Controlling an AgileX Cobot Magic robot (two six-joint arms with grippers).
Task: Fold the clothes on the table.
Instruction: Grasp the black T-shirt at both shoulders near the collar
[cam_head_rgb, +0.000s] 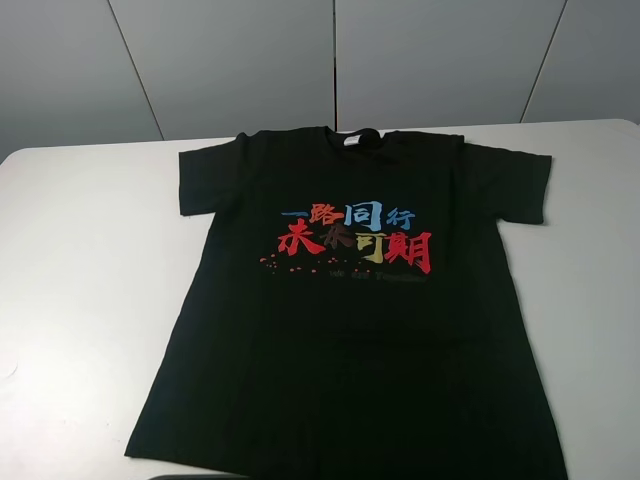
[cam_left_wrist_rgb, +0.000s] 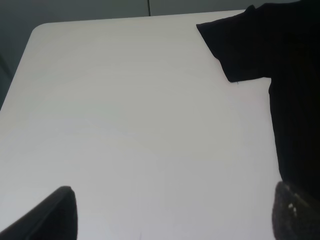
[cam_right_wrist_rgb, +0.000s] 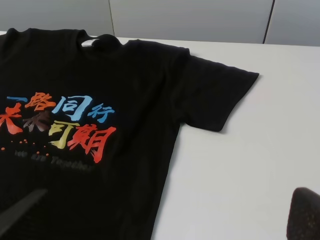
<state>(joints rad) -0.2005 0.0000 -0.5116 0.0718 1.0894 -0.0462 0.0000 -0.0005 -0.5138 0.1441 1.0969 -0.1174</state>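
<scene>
Overview from the high camera first: black T-shirt (cam_head_rgb: 350, 330) spread flat and print up on the white table (cam_head_rgb: 80, 300), collar (cam_head_rgb: 352, 135) toward the far edge, left-side sleeve (cam_head_rgb: 205, 180) and right-side sleeve (cam_head_rgb: 522, 185) out sideways. No arm and no gripper in this view, so nothing to read of the jaws here. Hem (cam_head_rgb: 160, 462) partly cut off by the lower border, so impossible to tell whether hanging over the near table edge; if hanging, risk of the cloth sliding toward the front when pulled. Small line under the printed characters (cam_head_rgb: 355, 240) too blurred to read. Left wrist view next: left gripper (cam_left_wrist_rgb: 175, 190) with jaws spread wide and holding nothing, over bare table just beside the shirt's side edge; only two dark fingertips visible, the rest out of frame. Likely trouble here: closing on the smooth top and missing the thin cloth, or catching one layer only and leaving the back layer behind. Right wrist view last: right gripper (cam_right_wrist_rgb: 172, 192) likewise spread wide and empty, over the shirt's other side edge, below the right-side sleeve. Possible fault: uneven pull by the two arms, giving a crooked fold or wrinkles across the print. Lower part of the shirt not shown here; one finger blurred, its shape hard to make out.
</scene>
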